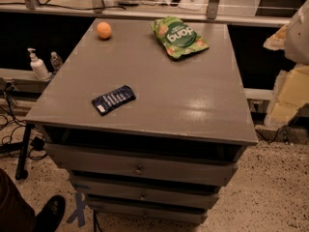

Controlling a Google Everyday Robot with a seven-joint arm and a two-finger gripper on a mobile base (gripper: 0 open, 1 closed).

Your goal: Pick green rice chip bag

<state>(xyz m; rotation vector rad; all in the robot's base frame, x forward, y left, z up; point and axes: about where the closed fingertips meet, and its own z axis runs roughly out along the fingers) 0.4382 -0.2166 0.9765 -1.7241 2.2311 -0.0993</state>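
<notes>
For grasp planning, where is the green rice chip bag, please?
Camera view: the green rice chip bag lies at the table's back right, right of the orange; the gripper is at the right edge.

Green rice chip bag (179, 37) flat, far right

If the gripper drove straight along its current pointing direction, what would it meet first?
Unclear: the gripper shows only partly at the right edge, off to the right of the table. It seems to point downward, so probably the floor, not the green rice chip bag.
</notes>
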